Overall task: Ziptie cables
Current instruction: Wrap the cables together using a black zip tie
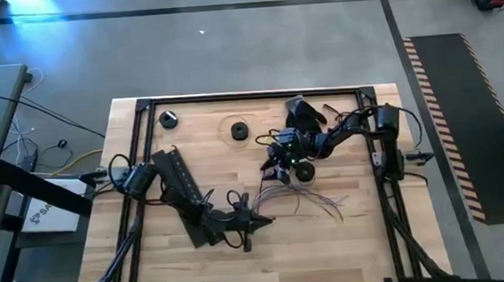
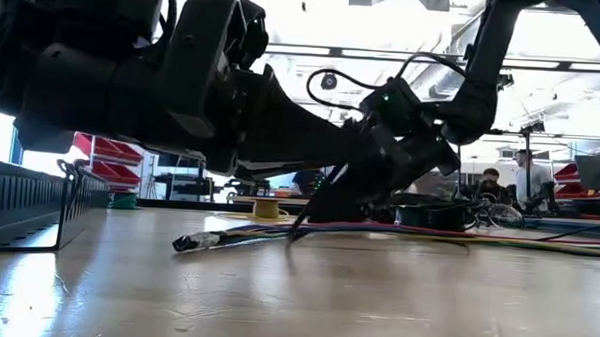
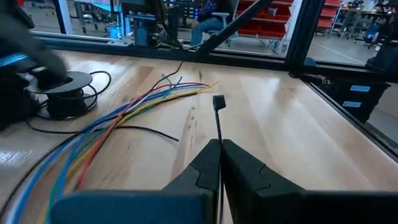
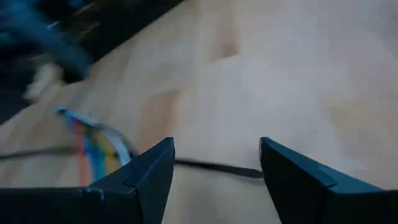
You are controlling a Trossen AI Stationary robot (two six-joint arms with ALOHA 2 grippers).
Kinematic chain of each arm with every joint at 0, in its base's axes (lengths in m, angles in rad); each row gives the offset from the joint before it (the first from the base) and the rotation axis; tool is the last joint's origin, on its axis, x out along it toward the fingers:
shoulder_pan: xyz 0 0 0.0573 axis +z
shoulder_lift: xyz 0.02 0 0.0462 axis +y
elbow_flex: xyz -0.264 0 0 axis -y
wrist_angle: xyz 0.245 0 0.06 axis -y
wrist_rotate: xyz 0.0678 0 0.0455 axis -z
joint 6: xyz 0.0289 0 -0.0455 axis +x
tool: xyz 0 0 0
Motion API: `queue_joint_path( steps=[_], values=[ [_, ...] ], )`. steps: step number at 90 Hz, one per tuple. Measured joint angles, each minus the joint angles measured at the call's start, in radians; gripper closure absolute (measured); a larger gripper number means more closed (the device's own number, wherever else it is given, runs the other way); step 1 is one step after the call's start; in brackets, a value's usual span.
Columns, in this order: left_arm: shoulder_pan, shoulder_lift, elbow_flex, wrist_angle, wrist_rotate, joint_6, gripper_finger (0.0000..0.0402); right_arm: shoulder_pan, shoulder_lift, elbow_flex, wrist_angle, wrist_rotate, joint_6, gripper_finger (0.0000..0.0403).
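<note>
Two dark robot arms work over a pale wooden counter (image 1: 348, 241) strewn with thin wires.

The left gripper (image 3: 219, 163) sits low over the counter's middle front, its jaws closed on a thin black zip tie (image 3: 218, 118) that points forward, its square head just short of the wire tips. The loose bundle of thin multicoloured cables (image 1: 305, 199) lies flat on the counter near the middle, fanning out toward the right side; one end reaches under the right arm. The right gripper (image 4: 214, 165) hovers low over that end with its jaws spread open, the coloured wire ends just beside one finger. A round black spool (image 3: 65, 93) wound with black cord stands beside the bundle.
</note>
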Motion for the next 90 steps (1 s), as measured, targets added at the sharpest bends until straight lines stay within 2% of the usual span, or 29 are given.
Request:
queue_joint_path(
  steps=[18,52,69,90],
  values=[
    [0.001,0.0,0.0,-0.002,-0.003,0.0,0.0402,0.009,0.0,-0.001,-0.005,-0.052,0.027,0.0186],
    [0.001,0.0,0.0,-0.002,-0.004,0.0,0.0402,0.066,0.002,-0.002,0.028,-0.001,0.085,0.0236],
    [0.001,0.0,0.0,-0.003,-0.005,0.0,0.0402,0.089,0.003,-0.005,0.013,0.004,-0.017,0.0251],
    [0.001,0.0,0.0,-0.007,-0.005,0.0,0.0402,0.127,0.004,-0.004,-0.005,0.137,-0.061,0.0231]
  ],
)
